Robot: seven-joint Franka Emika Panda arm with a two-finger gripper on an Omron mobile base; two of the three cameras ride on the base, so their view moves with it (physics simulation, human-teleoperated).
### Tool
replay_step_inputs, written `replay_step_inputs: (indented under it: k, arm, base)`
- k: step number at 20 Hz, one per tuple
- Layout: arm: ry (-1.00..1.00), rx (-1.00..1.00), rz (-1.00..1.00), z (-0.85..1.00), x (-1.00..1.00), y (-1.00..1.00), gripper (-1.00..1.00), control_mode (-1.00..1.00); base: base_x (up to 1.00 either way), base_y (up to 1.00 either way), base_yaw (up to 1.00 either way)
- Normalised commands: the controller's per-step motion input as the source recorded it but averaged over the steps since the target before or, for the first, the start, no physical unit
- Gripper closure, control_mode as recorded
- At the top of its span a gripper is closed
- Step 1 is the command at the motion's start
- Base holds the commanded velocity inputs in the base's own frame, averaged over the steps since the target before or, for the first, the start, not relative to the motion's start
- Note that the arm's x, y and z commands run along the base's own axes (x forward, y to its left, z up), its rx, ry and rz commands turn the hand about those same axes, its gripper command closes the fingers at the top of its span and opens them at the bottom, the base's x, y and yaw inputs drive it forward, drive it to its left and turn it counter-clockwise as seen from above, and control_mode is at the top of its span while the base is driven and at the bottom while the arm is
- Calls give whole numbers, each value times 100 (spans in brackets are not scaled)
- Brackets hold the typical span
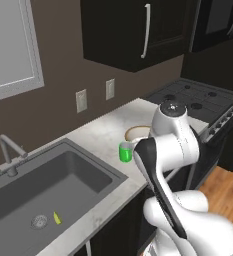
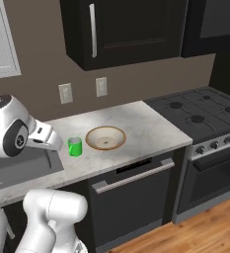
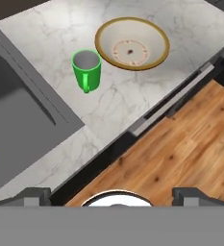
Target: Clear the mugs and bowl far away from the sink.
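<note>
From the left base view, the dark grey sink (image 1: 48, 192) sits recessed at lower left with a round drain (image 1: 39, 220), a small yellow-green item (image 1: 57, 217) beside the drain, and a grey faucet (image 1: 10, 155) behind it. Green mug (image 1: 125, 151) stands upright on the marble counter (image 1: 100, 132) just right of the sink edge; cream bowl (image 1: 138, 133) is right behind it, mostly blocked by the white arm. Stove (image 1: 198, 97) is further right, dark cabinet (image 1: 133, 32) above, two wall outlets (image 1: 81, 100) on the brown wall. Right base view: green mug (image 2: 75, 147) just beside the bowl (image 2: 105, 138), apart, both on the counter (image 2: 151, 128) between sink (image 2: 18, 170) and stove (image 2: 200, 111); mug is nearer the sink. Dishwasher front (image 2: 131, 197) sits under the counter. Arm's wrist hangs over the sink corner, left of the mug. Hand view: looking down from above the counter edge; gripper (image 3: 112, 193) has fingertips (image 3: 36, 193) spread wide apart, nothing between them, well above wood floor (image 3: 180, 144). Green mug (image 3: 87, 69) upright, handle toward camera, close to the sink (image 3: 17, 110) rim. Bowl (image 3: 132, 43) beside mug, brown-gold rim, speckled centre, upright. Only the green mug is seen; white one not identifiable.
</note>
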Motion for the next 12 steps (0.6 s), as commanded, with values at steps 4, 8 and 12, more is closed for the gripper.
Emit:
replay_step_inputs:
  k: [4, 8, 12]
  arm:
    - [0, 1, 0, -22, 22, 18, -100, -100]
    - [0, 0, 0, -15, 25, 9, -100, -100]
    - [0, 0, 0, -12, 25, 0, -100, -100]
  base:
    - [0, 0, 0]
    - [0, 0, 0]
    - [0, 0, 0]
